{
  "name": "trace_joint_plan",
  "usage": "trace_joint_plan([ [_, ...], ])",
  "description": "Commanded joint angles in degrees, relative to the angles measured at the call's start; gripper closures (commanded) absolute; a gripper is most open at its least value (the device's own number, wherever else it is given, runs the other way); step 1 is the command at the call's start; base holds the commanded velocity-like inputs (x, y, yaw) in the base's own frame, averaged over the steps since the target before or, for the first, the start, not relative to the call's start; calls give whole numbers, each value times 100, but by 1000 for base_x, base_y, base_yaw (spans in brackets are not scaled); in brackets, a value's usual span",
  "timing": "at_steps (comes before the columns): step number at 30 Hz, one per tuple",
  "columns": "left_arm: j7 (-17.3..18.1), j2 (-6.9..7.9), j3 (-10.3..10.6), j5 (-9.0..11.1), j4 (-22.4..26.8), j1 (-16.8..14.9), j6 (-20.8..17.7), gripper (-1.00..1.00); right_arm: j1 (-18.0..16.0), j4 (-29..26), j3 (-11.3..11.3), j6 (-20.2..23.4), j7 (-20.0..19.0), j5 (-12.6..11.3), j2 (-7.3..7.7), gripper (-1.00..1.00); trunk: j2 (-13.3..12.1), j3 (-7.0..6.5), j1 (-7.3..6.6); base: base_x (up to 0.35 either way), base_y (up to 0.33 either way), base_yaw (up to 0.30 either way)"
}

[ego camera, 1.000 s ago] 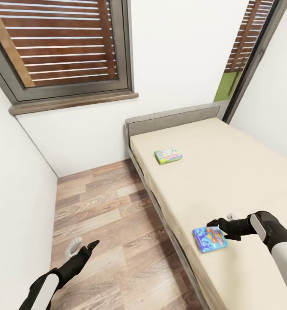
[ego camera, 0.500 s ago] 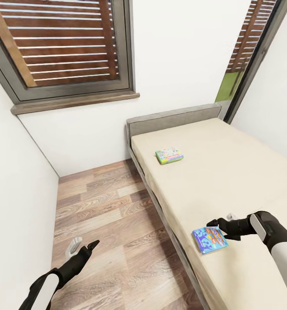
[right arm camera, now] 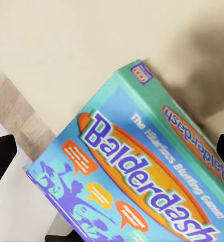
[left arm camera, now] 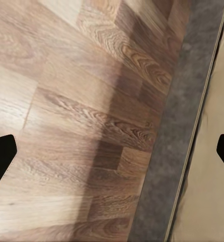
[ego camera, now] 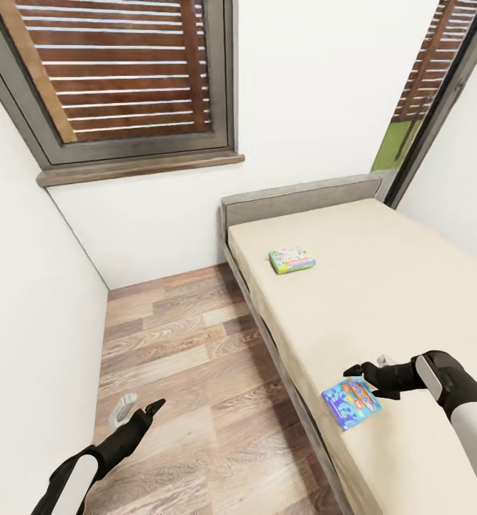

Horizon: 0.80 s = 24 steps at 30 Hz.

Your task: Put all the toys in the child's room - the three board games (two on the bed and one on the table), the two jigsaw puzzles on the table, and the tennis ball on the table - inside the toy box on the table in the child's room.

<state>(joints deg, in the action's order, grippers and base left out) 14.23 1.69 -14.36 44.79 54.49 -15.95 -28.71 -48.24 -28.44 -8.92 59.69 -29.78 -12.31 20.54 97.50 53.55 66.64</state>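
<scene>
Now lower your right gripper, jaws spread, over the Balderdash box at the bed edge; contact looks doubtful. Second game lies nearer the headboard. Left gripper hangs spread.

From my end the floor is grainy wood plank with a soft sheen. The bed has matt beige cloth on top and a rougher grey fabric frame. The Balderdash box looks like glossy printed cardboard.
</scene>
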Motion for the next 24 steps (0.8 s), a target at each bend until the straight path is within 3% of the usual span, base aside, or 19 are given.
trace_joint_plan([
  [1, 10, -2, -14, 30, 0, -4, -47, -100, -1, -4, -22, 31, -19, 9, 0, -100, 2, 4, 0, 0, 0, 234],
  [10, 10, -2, -14, 30, 0, -4, -47, -100, -1, -4, -22, 31, -19, 9, 2, -100, 2, 4, 0, 0, 0, 179],
  [24, 10, -2, -14, 30, 0, -4, -47, -100, -1, -4, -22, 31, -18, 14, 3, -100, 2, 4, 0, 0, 0, 37],
])
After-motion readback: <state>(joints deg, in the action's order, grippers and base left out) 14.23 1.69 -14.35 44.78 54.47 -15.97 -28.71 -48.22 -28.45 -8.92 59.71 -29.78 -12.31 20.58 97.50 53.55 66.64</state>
